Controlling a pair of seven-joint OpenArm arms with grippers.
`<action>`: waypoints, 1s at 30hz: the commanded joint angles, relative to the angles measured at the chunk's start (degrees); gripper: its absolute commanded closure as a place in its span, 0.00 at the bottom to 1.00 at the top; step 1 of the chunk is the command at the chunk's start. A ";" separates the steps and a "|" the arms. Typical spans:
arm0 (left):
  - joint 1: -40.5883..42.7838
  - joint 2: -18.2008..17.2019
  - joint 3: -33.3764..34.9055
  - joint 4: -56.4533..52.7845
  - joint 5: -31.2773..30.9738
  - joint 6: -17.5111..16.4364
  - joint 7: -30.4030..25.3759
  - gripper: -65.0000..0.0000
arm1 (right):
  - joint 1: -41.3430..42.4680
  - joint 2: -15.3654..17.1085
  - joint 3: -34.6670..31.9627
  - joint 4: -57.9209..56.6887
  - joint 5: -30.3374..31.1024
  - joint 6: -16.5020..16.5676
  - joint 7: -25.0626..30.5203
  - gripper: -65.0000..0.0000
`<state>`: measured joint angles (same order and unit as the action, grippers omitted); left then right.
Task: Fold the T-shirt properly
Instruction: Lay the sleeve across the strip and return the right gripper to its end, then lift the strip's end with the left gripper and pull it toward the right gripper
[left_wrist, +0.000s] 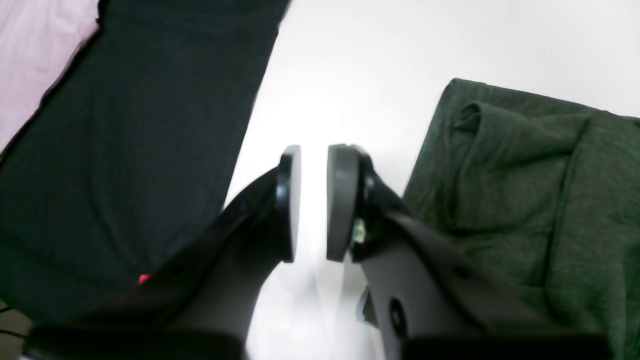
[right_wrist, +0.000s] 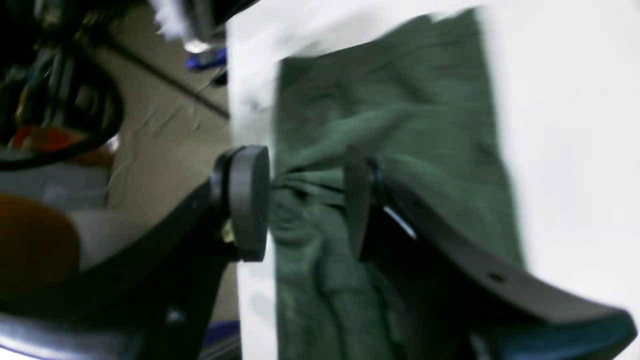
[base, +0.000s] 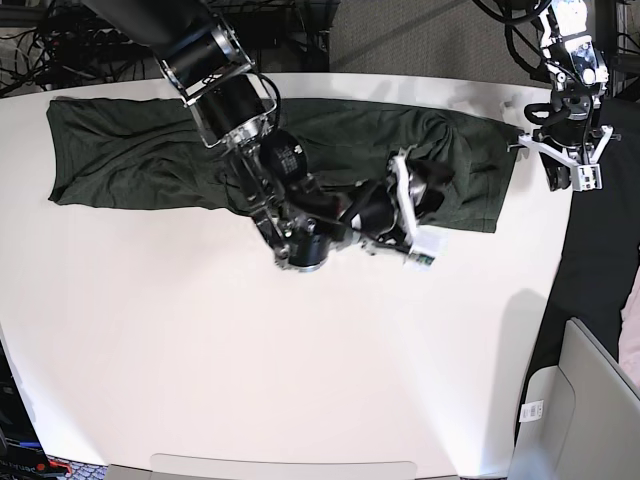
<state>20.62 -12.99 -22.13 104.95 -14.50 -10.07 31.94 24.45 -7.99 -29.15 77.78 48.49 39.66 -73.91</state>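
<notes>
The dark heathered olive-green long-sleeved knit T-shirt (base: 180, 150) lies stretched in a long band across the far side of the white table (base: 250, 370), one end lying flat towards the base view's left and the other end, rumpled and partly doubled over, reaching almost to the table's edge at the base view's right. The right gripper (base: 412, 218) is held well above that rumpled end, its black arm reaching across the shirt; in the right wrist view its two round black pads (right_wrist: 248, 202) stand spread apart with bunched green fabric showing between them, though the view is blurred and neither pad touches the cloth. The left gripper (base: 567, 160) hangs near the table's edge just beyond the end of the shirt; in the left wrist view its pads (left_wrist: 341, 200) are set close together with a narrow gap of white table showing between them and nothing pinched, the shirt's folded end lying to one side and a black cloth (left_wrist: 125, 150) to the other.
</notes>
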 joint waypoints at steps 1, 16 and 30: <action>-0.18 -0.68 -0.33 1.03 -0.14 0.18 -1.04 0.85 | 1.18 -1.01 1.41 2.27 1.75 0.34 0.99 0.62; -5.11 0.99 0.20 1.82 -0.31 0.09 15.92 0.60 | -9.37 14.89 20.75 13.61 1.75 0.34 0.99 0.62; -17.24 -1.20 0.20 0.86 -15.61 0.00 42.47 0.60 | -14.21 21.83 27.34 17.91 1.75 0.34 0.99 0.62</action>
<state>3.92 -13.47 -21.87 105.19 -29.98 -10.07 73.78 9.04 13.61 -2.11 94.24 48.62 39.68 -74.00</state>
